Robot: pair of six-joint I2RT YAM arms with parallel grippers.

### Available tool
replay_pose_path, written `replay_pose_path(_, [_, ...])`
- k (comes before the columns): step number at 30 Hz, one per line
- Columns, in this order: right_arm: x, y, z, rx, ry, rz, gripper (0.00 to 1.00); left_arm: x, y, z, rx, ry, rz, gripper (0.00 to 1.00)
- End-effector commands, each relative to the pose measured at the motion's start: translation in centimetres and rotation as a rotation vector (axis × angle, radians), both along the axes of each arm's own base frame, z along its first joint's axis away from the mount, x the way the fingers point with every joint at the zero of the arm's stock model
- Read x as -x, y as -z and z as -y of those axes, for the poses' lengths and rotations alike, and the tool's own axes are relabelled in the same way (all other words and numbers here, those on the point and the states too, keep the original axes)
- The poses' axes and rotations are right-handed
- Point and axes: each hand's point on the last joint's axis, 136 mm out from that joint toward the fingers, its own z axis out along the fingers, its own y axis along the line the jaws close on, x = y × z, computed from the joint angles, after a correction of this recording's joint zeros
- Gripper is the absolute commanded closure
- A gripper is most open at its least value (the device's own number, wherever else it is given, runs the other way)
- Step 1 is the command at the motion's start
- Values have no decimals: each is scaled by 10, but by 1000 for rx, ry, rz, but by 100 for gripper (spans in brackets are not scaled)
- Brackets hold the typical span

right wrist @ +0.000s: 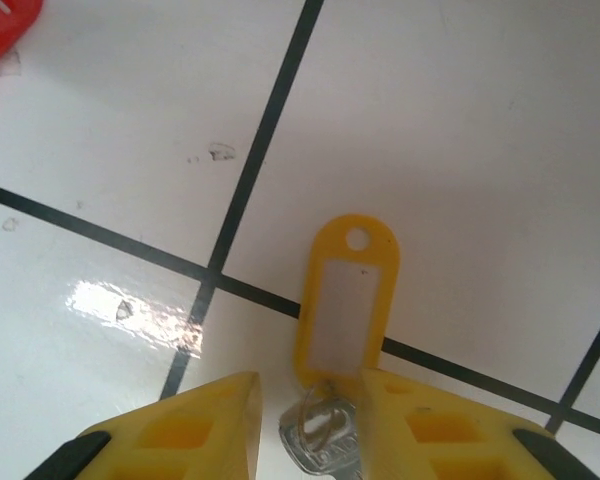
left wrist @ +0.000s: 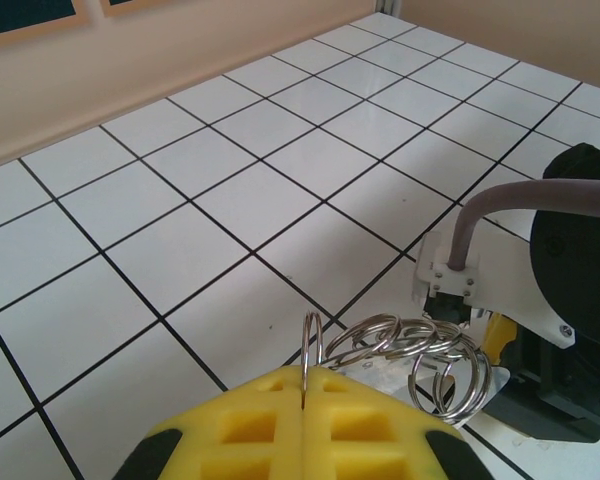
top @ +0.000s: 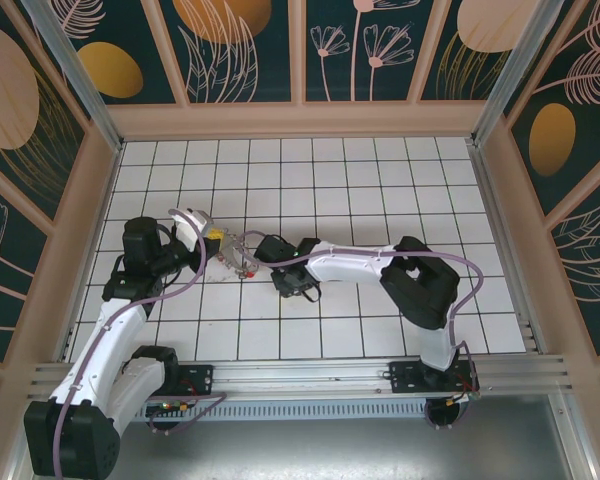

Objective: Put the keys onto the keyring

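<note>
1. The left gripper (left wrist: 305, 390), lower centre of its wrist view, stood clamped on a silvery keyring (left wrist: 410, 345).
2. The right gripper (right wrist: 310, 405) straddled a key (right wrist: 318, 440) with yellow tag (right wrist: 346, 300) at bottom centre; grip unclear.

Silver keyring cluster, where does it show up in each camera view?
Top external: silver keyring cluster left of centre, between the two arms' tips.
Left wrist: the cluster sits at the bottom, right of centre, one ring pinched in the left gripper.
Shared landmark: the white tile floor with black lines.
</note>
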Motion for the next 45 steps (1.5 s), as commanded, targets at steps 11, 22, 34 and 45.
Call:
replay_pose_path(11, [12, 0, 24, 41, -32, 13, 69, -1, -21, 3, 8, 18, 62, 100])
replay_pose_path(22, [3, 3, 26, 45, -63, 31, 80, -2, -22, 3, 14, 14, 61, 100])
replay_pose_path(34, [-3, -3, 25, -13, -100, 47, 86, -1, -22, 2, 15, 12, 65, 100])
replay_pose_path(45, [4, -46, 15, -225, -358, 191, 100, 2, -24, 5, 26, 28, 67, 100])
